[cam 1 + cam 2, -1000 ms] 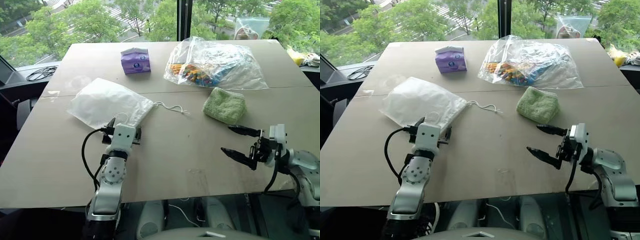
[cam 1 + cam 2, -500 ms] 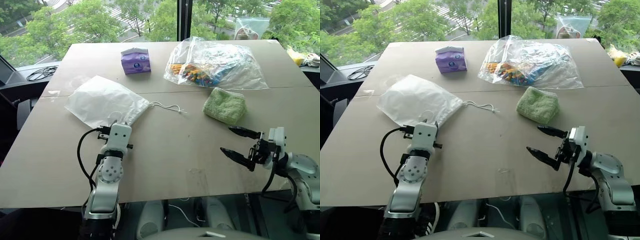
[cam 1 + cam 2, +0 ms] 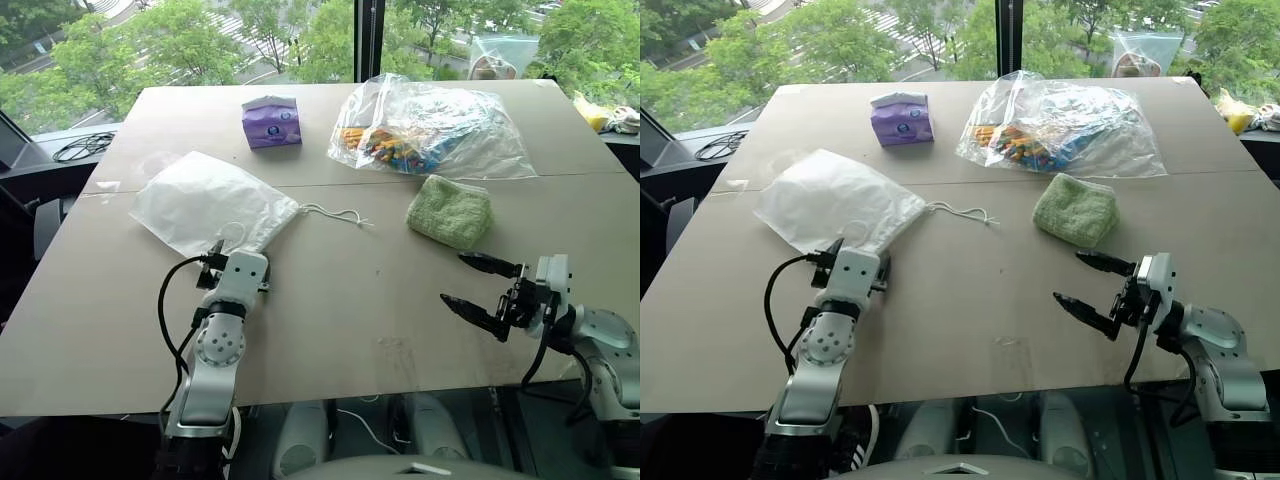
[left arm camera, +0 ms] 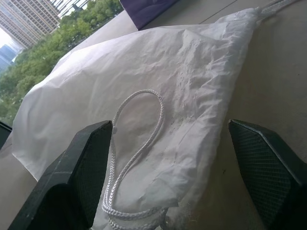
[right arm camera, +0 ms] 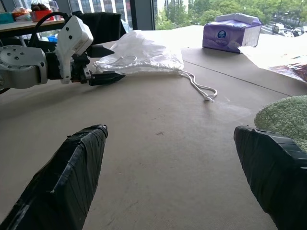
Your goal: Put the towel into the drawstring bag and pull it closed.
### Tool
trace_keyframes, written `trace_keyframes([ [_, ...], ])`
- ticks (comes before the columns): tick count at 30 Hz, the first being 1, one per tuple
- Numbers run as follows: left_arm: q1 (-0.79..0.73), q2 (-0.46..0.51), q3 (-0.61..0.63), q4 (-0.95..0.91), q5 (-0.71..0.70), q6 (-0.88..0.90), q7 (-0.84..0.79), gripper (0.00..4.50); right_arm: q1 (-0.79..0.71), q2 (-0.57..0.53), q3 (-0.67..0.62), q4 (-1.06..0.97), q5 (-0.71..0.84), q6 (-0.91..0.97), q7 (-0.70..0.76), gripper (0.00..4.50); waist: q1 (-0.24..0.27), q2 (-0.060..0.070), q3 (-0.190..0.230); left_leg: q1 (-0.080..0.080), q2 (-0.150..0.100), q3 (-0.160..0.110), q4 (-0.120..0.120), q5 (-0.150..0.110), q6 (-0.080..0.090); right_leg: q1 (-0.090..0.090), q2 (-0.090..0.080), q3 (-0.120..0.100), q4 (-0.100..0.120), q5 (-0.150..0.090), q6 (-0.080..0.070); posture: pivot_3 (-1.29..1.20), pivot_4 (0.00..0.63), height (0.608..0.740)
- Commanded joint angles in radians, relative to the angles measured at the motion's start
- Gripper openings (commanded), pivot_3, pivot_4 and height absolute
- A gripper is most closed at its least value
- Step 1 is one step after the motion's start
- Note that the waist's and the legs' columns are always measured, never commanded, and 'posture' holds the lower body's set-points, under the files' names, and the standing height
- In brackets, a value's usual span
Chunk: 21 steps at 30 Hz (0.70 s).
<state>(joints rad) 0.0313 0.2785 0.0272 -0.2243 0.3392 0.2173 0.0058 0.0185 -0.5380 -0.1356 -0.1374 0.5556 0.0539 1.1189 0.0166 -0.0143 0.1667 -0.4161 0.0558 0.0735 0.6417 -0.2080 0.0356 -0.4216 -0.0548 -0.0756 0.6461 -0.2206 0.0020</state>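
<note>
Towel (image 3: pixel 450 211): light-green fluffy pad (folded), flat beside clear plastic bag (image 3: pixel 435 130).

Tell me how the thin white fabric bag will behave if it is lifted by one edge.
The thin white fabric drawstring bag lies flat and wrinkled, so it will probably sag limply. It looks empty, so likely very light. Its loose white cord may dangle.

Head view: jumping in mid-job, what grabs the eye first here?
The white bag lies flat at table left, one cord loop on it between the open left hand's fingers, another trailing toward the middle. The green towel sits apart at right, just beyond the open right hand. Behind it lies a clear bag of colourful items, with a purple tissue pack to its left.
</note>
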Motion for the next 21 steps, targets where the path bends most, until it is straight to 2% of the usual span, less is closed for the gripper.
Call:
trace_keyframes([
  [1,-0.023,0.014,0.016,0.015,0.033,-0.002,0.033,3.97,0.002,0.001,-0.022,-0.009,0.006,-0.027,-0.003,4.5,0.0,0.0,0.0,0.0,0.0,0.0,0.0,0.0,0.0,0.0,0.0,0.0,0.0,0.0,0.0,0.0,0.15,0.74],
  [4,-0.044,0.016,0.03,0.038,0.03,-0.006,0.045,3.97,0.005,0.003,-0.021,-0.008,0.004,-0.034,-0.007,4.5,0.0,0.0,0.0,0.0,0.0,0.0,0.0,0.0,0.0,0.0,0.0,0.0,0.0,0.0,0.0,0.0,0.15,0.74],
  [11,-0.074,0.02,0.028,0.063,0.035,-0.031,0.067,0.75,0.016,0.006,-0.017,-0.003,-0.003,-0.045,-0.014,4.5,0.0,0.0,0.0,0.0,0.0,0.0,0.0,0.0,0.0,0.0,0.0,0.0,0.001,0.0,0.001,0.0,0.15,0.74],
  [13,-0.074,0.021,0.03,0.061,0.033,-0.038,0.071,0.08,0.019,0.005,-0.019,-0.005,-0.003,-0.045,-0.016,4.5,0.004,0.001,-0.001,0.0,0.0,0.0,0.0,0.0,0.0,0.0,0.0,0.0,0.001,0.002,0.004,0.0,0.15,0.74],
  [21,-0.087,0.018,0.087,0.015,-0.058,-0.044,0.03,0.08,0.01,-0.004,-0.022,-0.011,-0.001,-0.037,-0.023,4.5,0.001,0.0,-0.001,0.0,0.0,0.0,0.002,0.0,0.0,0.0,-0.001,0.0,0.001,0.002,0.003,0.0,0.15,0.74],
])
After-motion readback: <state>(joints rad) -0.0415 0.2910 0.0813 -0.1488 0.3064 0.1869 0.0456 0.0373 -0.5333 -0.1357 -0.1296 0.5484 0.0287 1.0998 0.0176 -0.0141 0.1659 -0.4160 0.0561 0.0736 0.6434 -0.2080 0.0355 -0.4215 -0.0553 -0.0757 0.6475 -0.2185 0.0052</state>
